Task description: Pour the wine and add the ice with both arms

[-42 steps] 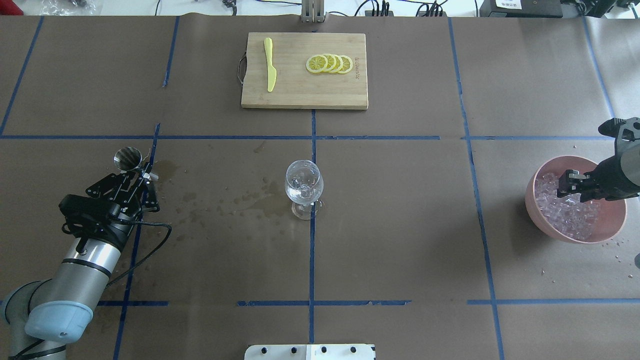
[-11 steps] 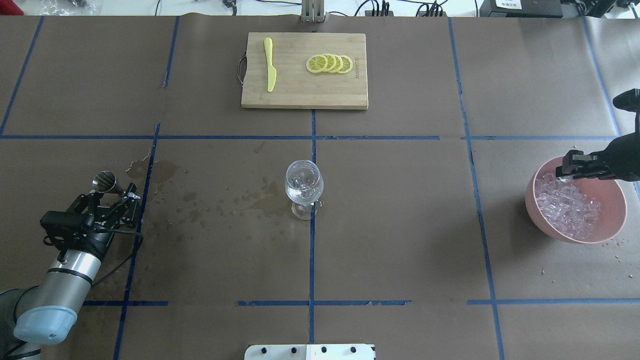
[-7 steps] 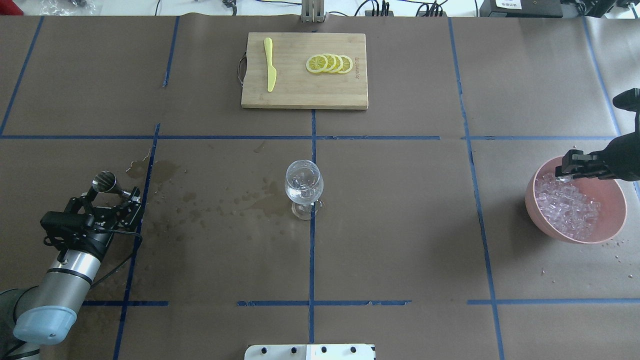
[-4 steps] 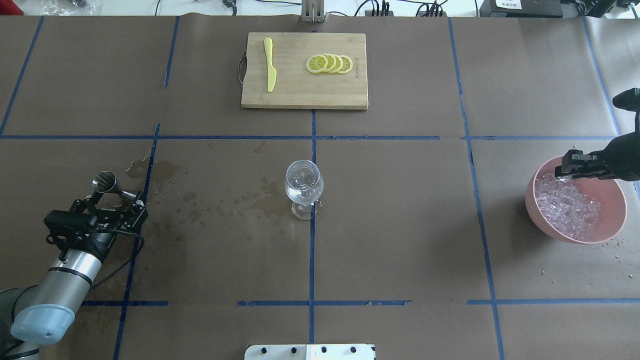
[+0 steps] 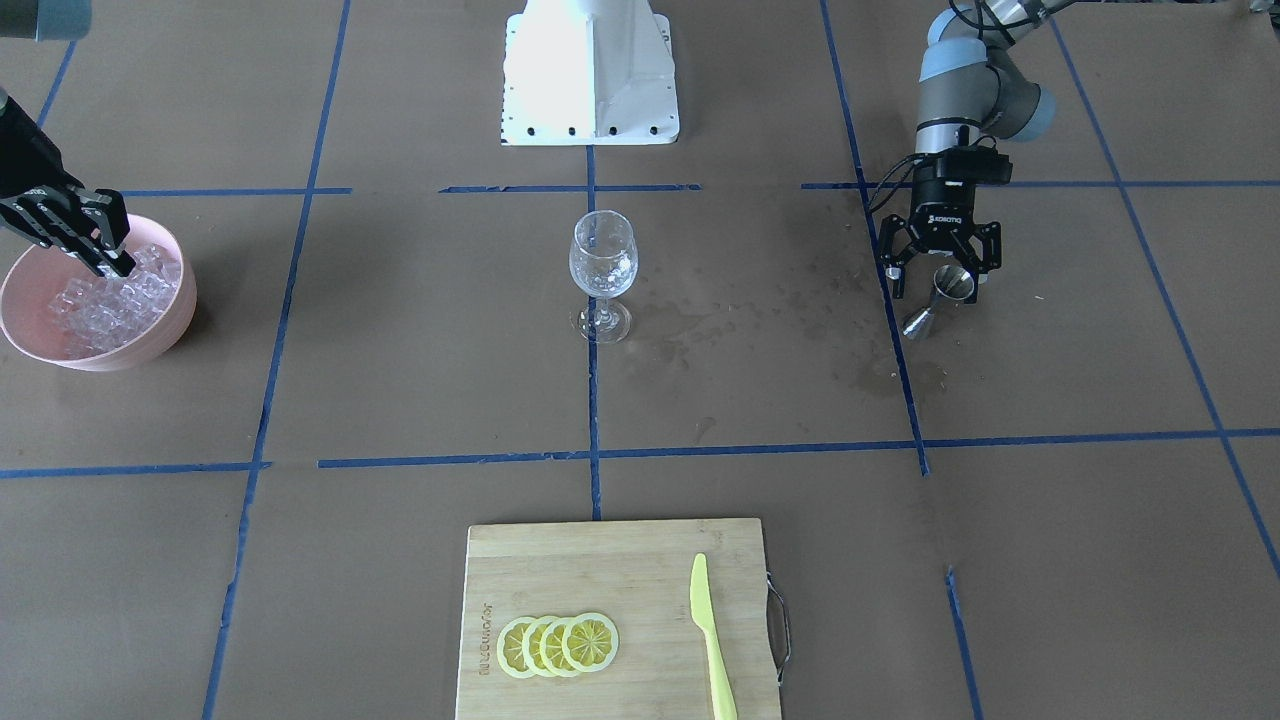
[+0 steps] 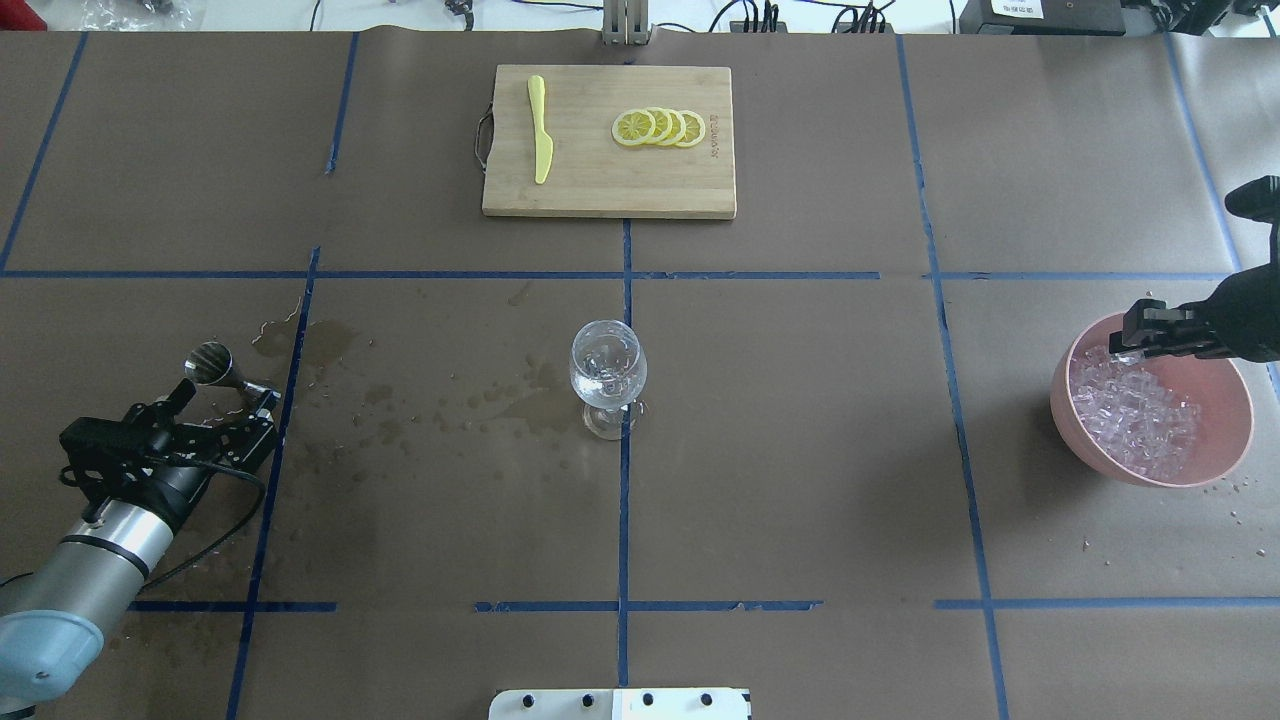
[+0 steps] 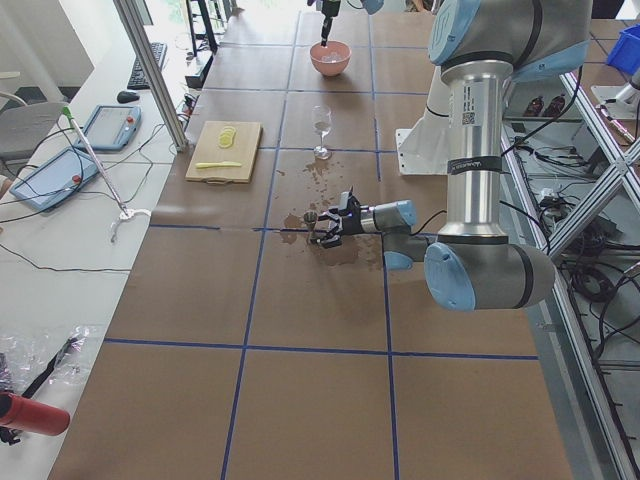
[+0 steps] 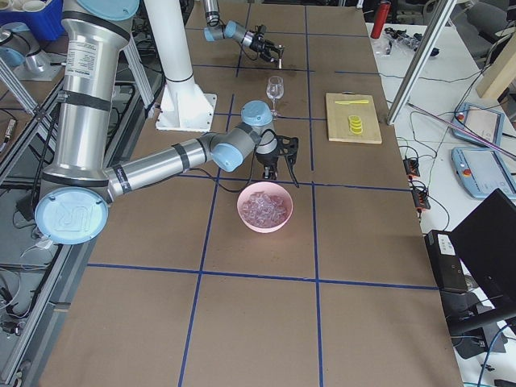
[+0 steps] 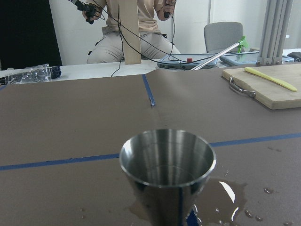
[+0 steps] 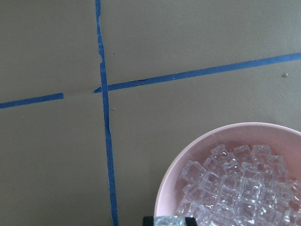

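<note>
Steel jigger (image 6: 210,365) upright on stained worktop (image 6: 800,450), just ahead of left claw (image 6: 228,395), jaws apart; right claw (image 6: 1132,345) clamped on one cube (image 10: 170,220) above ice (image 6: 1135,410) in pink bowl (image 6: 1225,440); glass (image 6: 607,375) at worktop centre.

Lighting's bright and flat everywhere, pretty much diffuse from above, so shadows stay soft, just a faint smudge beside the pink bowl (image 6: 1238,440) in the overhead view. Left wrist cam gets glare streaks on the steel jigger (image 9: 167,165) and a white reflection in the puddle (image 9: 230,190), far wall blown out. Ice (image 10: 235,188) looks crisp; side views show wide-angle stretch, uprights leaning near the edges
</note>
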